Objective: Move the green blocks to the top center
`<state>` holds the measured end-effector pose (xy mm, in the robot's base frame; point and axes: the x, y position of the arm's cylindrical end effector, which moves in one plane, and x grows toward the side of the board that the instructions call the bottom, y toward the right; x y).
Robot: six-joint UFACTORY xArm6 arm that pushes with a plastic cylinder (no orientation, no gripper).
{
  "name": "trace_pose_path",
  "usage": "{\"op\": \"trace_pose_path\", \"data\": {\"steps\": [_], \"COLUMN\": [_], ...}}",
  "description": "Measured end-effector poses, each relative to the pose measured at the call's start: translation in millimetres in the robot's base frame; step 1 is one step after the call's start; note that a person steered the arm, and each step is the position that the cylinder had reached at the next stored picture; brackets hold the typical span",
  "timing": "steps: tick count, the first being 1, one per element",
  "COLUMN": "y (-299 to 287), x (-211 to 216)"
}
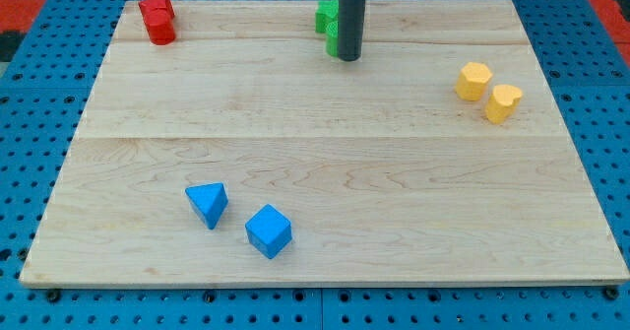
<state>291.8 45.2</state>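
Observation:
The green blocks sit close together at the view's top center of the wooden board; their shapes are partly hidden by the rod. My tip rests on the board right beside them, on their right and slightly toward the view's bottom, touching or nearly touching them.
Two red blocks sit together at the top left. A yellow hexagon block and a yellow heart block lie at the right. A blue triangle block and a blue cube lie at the bottom left. The board lies on a blue pegboard.

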Motion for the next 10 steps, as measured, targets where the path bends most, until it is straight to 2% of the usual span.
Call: {"op": "trace_pose_path", "data": {"steps": [1, 2, 3, 4, 5, 6, 7, 8, 9, 10], "y": [-38, -14, 50, 38, -43, -75, -91, -131, -176, -196], "x": [-30, -11, -70, -99, -99, -77, -30, -18, -70, -100]}}
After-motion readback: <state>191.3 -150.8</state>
